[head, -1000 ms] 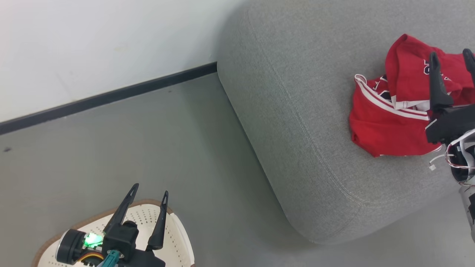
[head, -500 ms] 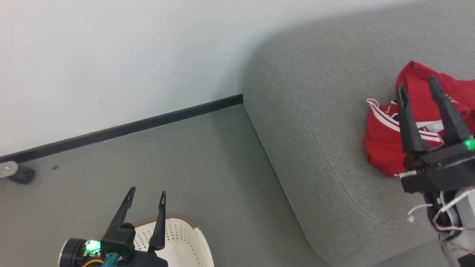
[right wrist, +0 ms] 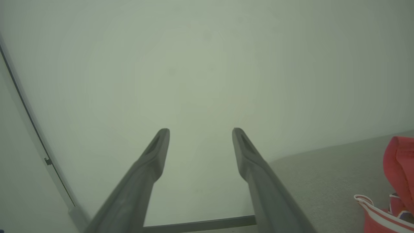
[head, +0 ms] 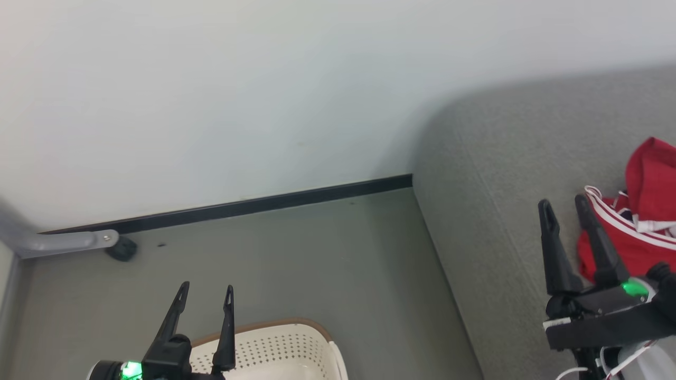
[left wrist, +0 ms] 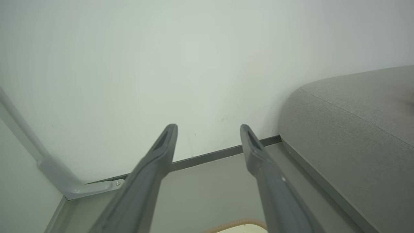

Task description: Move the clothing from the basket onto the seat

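At the right of the head view, the grey seat (head: 501,174) carries the red, white-striped clothing (head: 644,232), bunched well back from its rounded corner. The cream basket (head: 274,343) stands on the floor at the bottom edge. Only its far rim and perforated wall are visible, so I cannot tell whether any garment is left inside.

My left hand (head: 206,287) hovers over the basket and my right hand (head: 562,203) hangs just beside the clothing. Both have their fingers parted and hold nothing. As I judge it, the step is a return to the basket. I would tip the head down to see its bottom before lowering the left hand, and keep the fingers apart until they straddle cloth.

A pale, bare wall (head: 211,79) takes up the upper half, above a smooth grey floor (head: 290,264). A dark skirting strip (head: 264,203) runs between them. At far left is a grey metal leg (head: 58,241) on a black caster (head: 121,248).
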